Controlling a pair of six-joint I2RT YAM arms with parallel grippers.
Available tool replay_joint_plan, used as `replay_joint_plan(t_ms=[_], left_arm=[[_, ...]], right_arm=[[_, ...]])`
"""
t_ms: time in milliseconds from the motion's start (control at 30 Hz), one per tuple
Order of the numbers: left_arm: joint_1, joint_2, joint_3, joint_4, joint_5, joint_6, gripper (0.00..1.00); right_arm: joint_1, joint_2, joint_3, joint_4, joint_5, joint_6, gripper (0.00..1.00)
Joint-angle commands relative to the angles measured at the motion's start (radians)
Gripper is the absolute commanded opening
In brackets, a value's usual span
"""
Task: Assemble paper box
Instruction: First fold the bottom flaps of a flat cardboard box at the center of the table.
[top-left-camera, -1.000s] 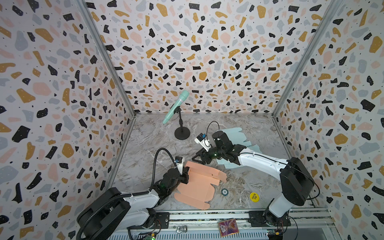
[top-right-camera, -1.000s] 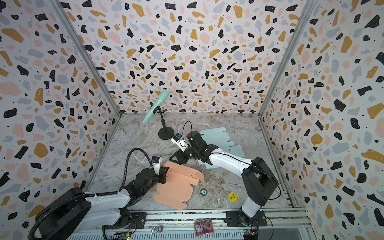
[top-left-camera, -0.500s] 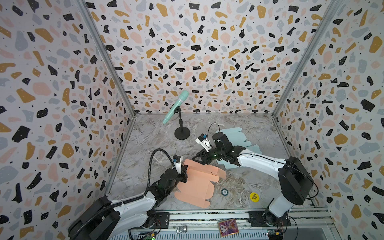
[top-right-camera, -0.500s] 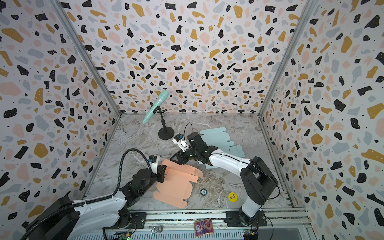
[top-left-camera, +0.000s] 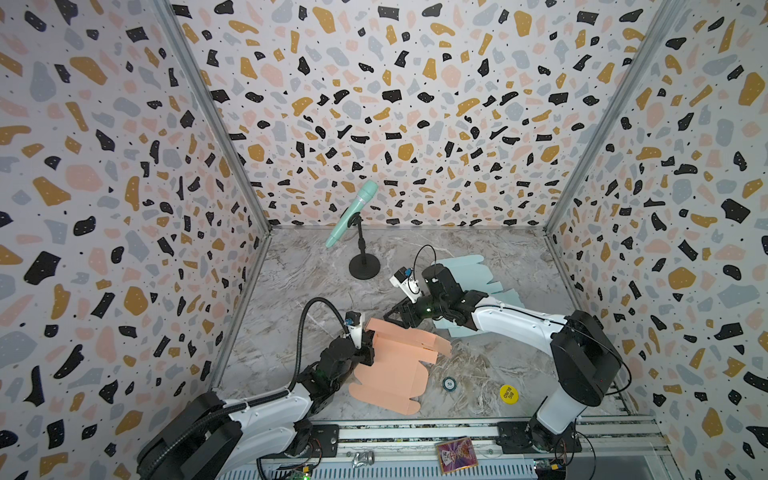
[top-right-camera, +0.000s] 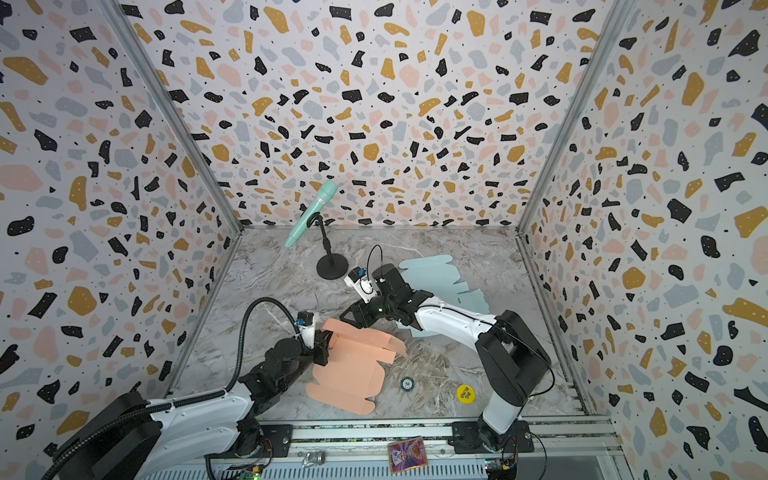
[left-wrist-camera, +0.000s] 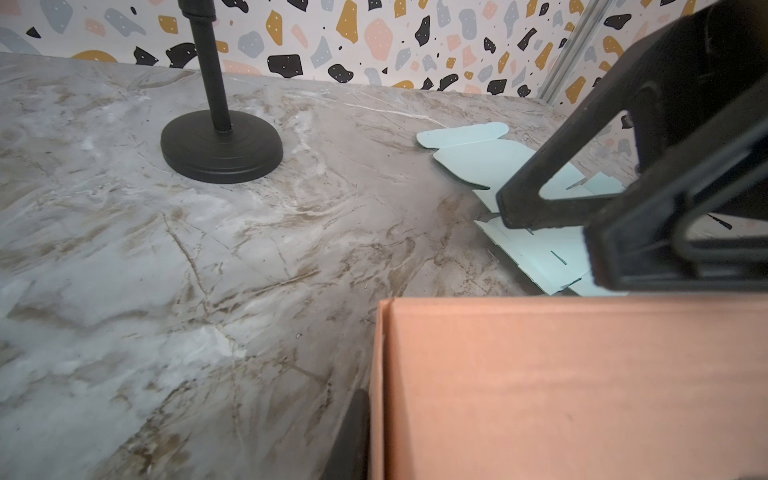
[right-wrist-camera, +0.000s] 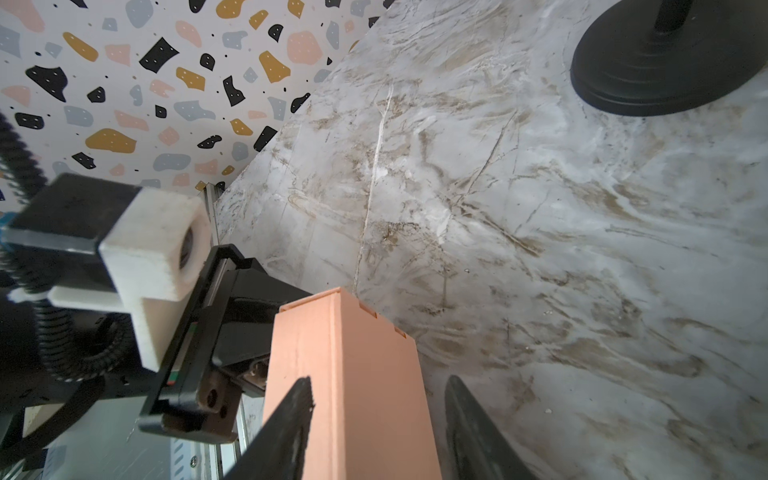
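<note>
Here | left tool (top-left-camera: 368, 347) clamps orange box (top-left-camera: 390, 374) | right-wrist view: right tool (right-wrist-camera: 378, 419) apart, straddling it

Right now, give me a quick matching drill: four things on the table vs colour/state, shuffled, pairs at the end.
Things:
1. box blank at the left gripper
2. second box blank
3. microphone
4. round disc

States:
A. yellow, lying near the front edge
B. mint green, tilted on a black stand
C. peach, partly folded, one wall raised
D. pale blue, flat under the right arm

Pairs: 1-C, 2-D, 3-B, 4-A
</note>
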Motion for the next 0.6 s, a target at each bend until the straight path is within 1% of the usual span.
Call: replay_joint_plan(t_ms=[0,267,433,567], left_arm=[[-0.006,0.018,-0.002,0.081,-0.005,0.017,0.14],[-0.006,0.063,-0.014,0.134,-0.004,0.010,0.14],[-0.006,0.090,-0.020,0.149,-0.023,0.011,0.16],[-0.006,0.092,-0.035,0.163,-0.034,0.002,0.18]], right_arm=[[0.006,0.009,0.022,0.004,-0.010,0.013,0.53],[0.049,0.080,0.016,0.052,-0.040,0.026,0.51],[0.061,0.101,-0.014,0.074,-0.031,0.030,0.37],[0.061,0.088,-0.040,0.076,-0.018,0.023,0.34]])
